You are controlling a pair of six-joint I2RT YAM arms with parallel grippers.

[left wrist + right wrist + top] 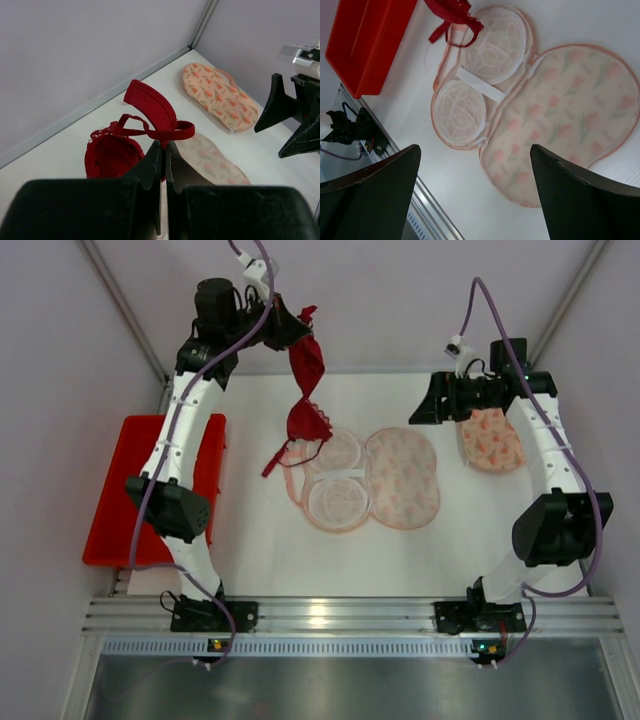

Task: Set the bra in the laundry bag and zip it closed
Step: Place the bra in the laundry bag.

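Observation:
The red bra (308,390) hangs in the air from my raised left gripper (297,326), which is shut on its strap (165,131); the lower cup dangles just above the bag's far left edge. The laundry bag (403,478) lies unzipped and spread flat mid-table: the floral half is on the right, the half with two white mesh cups (337,498) on the left. My right gripper (422,410) hovers open above the table right of the bag, with nothing between its fingers (585,195). From the right wrist I see the open bag (565,115) below and the bra's lower end (451,12).
A red bin (110,490) sits at the table's left edge. A second floral pouch (492,440) lies under the right arm, at the right. Purple walls enclose the table at the back and sides. A metal rail (350,615) runs along the near edge.

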